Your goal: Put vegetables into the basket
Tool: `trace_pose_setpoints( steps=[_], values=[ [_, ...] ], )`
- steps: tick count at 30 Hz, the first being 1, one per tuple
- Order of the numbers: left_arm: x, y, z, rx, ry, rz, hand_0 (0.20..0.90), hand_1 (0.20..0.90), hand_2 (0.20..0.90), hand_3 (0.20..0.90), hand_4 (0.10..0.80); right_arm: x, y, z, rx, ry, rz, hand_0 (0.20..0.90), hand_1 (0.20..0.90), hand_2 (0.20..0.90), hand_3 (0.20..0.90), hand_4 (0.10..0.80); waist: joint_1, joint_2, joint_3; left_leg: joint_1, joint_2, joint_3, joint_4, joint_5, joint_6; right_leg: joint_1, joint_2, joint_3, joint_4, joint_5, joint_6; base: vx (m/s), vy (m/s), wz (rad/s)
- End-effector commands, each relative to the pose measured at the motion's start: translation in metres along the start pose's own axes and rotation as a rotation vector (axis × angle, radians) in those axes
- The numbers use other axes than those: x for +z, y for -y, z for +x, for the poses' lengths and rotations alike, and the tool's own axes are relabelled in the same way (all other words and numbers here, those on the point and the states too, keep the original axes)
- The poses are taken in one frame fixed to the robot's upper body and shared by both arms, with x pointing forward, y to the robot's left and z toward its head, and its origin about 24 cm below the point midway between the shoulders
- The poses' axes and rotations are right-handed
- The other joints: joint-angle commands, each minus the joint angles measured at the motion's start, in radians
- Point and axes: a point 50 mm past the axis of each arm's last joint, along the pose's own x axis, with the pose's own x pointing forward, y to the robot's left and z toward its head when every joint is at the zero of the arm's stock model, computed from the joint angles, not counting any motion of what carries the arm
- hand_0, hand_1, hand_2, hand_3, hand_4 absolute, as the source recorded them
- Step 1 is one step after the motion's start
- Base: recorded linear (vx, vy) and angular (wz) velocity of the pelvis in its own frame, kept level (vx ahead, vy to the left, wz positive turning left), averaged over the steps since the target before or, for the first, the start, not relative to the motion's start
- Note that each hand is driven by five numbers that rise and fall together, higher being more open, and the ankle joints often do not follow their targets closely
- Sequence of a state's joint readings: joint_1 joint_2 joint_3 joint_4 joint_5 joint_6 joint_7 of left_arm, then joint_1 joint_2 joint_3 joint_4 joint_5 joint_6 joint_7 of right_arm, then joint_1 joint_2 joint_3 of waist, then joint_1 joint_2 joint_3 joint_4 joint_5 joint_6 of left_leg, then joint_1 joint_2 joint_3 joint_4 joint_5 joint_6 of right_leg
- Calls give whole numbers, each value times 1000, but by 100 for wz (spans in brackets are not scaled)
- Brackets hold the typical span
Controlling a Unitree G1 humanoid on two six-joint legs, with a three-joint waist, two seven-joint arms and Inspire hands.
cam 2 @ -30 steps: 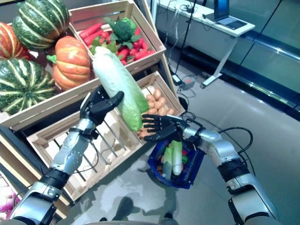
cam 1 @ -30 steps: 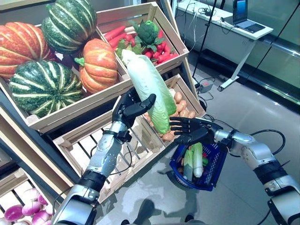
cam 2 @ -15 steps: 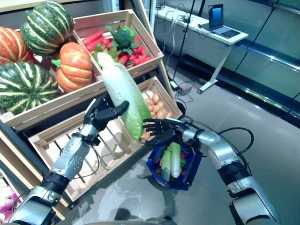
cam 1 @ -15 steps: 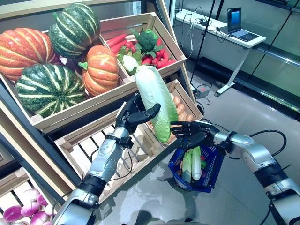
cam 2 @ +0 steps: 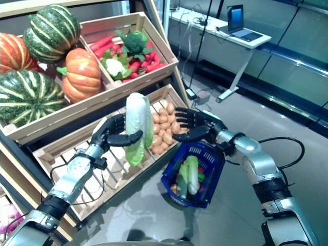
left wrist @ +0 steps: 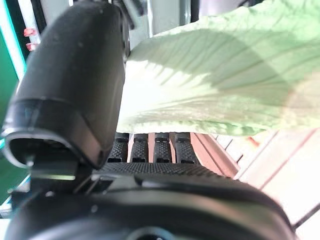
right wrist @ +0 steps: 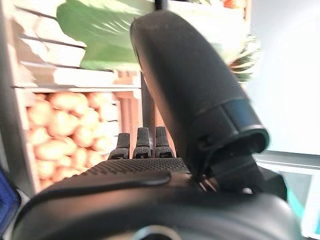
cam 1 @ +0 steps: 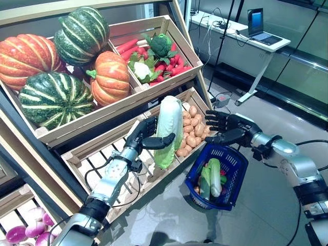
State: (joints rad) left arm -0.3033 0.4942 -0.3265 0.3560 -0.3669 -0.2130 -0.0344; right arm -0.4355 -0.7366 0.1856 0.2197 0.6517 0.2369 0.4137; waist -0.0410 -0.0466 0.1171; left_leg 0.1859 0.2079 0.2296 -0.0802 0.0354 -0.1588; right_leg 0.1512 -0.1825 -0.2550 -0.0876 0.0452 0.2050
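My left hand (cam 1: 145, 138) is shut on a long pale green cabbage (cam 1: 168, 128) and holds it upright in front of the stand's lower crate, left of the basket. In the left wrist view the thumb (left wrist: 75, 80) presses on the cabbage leaf (left wrist: 225, 75). The blue plastic basket (cam 1: 231, 160) stands on the floor and holds green and white long vegetables (cam 1: 211, 177). My right hand (cam 1: 225, 128) is open, fingers straight, just above the basket's far rim and beside the cabbage. It also shows in the right wrist view (right wrist: 190, 95).
A wooden stand with slatted crates (cam 1: 97, 154) of vegetables fills the left side. A crate of small brown potatoes (cam 1: 192, 130) lies right behind the cabbage. A white desk (cam 1: 246, 31) with a laptop stands at the back right. Grey floor (cam 1: 266, 123) lies to the right.
My left hand has lowered the cabbage and turned it upright, closer to the lower crate. My right hand has moved up and away, from under the cabbage to above the basket's far rim.
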Motion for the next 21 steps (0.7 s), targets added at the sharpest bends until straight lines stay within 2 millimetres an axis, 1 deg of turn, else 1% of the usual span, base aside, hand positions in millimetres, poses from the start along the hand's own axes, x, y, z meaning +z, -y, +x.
trace_pose_setpoints(
  steps=[1,6,7,9,12,16,21],
  values=[
    [54,-15,13,29,279,58,300,300,300,300,400,63,2,-7,3,353,-6,900,900,900,900,800,-16,-9,-69,-30,-45,-1,-4,-33,46,-8,30,43,11,-9,-59,0,0,0],
    [55,-5,15,0,293,54,300,300,300,300,400,60,-14,3,125,400,139,900,900,900,900,800,-6,-9,-66,-27,-46,-4,-2,-36,47,-5,27,40,11,-11,-60,0,0,0],
    [55,-4,15,-1,294,55,300,300,300,300,400,60,-14,3,129,401,145,900,900,900,900,800,-6,-9,-66,-27,-46,-4,-2,-36,47,-4,27,40,11,-11,-60,0,0,0],
    [57,3,17,-31,300,76,300,300,300,300,400,55,-23,11,199,404,248,900,900,900,900,800,2,-9,-68,-27,-46,-9,-2,-39,46,-1,26,36,9,-13,-59,0,0,0],
    [59,9,19,-64,307,75,300,300,300,300,400,47,-33,19,254,386,334,900,900,900,900,800,11,-10,-70,-28,-46,-16,-4,-40,45,3,24,29,5,-13,-58,0,0,0],
    [59,17,20,-102,307,75,300,300,300,300,400,41,-42,28,305,369,393,900,900,900,900,800,19,-9,-72,-30,-46,-22,-4,-40,44,2,23,24,4,-13,-58,0,0,0],
    [60,34,22,-175,309,40,300,300,300,300,400,40,-54,43,340,354,437,900,900,900,900,800,31,-8,-75,-29,-45,-32,-5,-41,43,5,23,20,2,-15,-57,0,1,3]
  ],
)
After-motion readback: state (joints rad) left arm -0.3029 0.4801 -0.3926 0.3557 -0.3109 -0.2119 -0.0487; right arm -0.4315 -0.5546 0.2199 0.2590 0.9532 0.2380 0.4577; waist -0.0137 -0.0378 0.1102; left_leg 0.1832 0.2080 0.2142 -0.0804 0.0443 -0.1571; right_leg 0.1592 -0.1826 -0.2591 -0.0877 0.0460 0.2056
